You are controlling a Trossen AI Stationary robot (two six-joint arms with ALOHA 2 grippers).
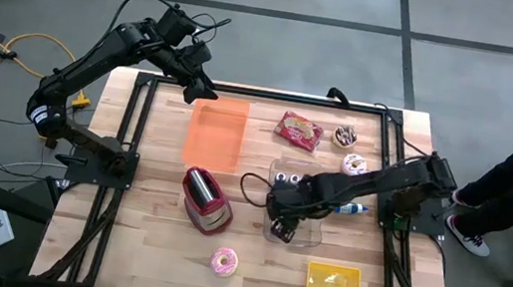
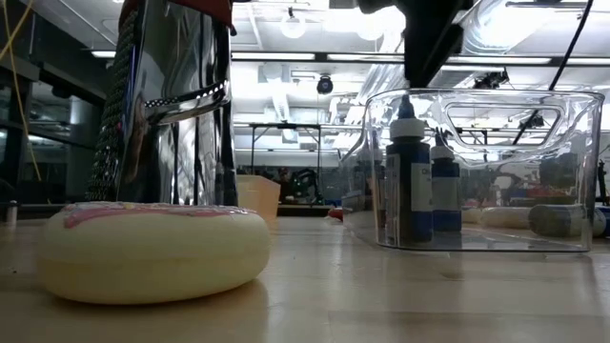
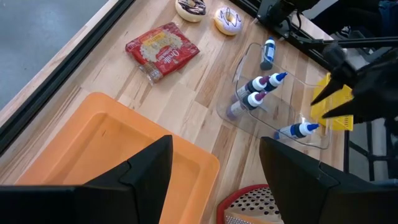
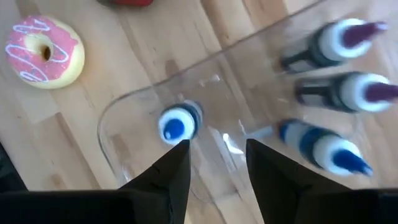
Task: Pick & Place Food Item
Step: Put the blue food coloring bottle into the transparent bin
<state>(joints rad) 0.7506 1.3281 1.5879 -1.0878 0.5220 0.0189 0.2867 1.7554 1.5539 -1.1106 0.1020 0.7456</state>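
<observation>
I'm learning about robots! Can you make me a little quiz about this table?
1. True or false: the pink-frosted doughnut lies inside the flat orange plastic tray.
2. Which gripper hangs over the clear plastic bin of blue-capped bottles? A) left gripper B) right gripper
3. Fill in: the red snack packet lies beside the ___ tray.

Key: 1 false; 2 B; 3 orange.

A bottle stands in the clear bin just ahead of the right gripper's fingers; three more bottles lie beyond, a donut outside.
</observation>
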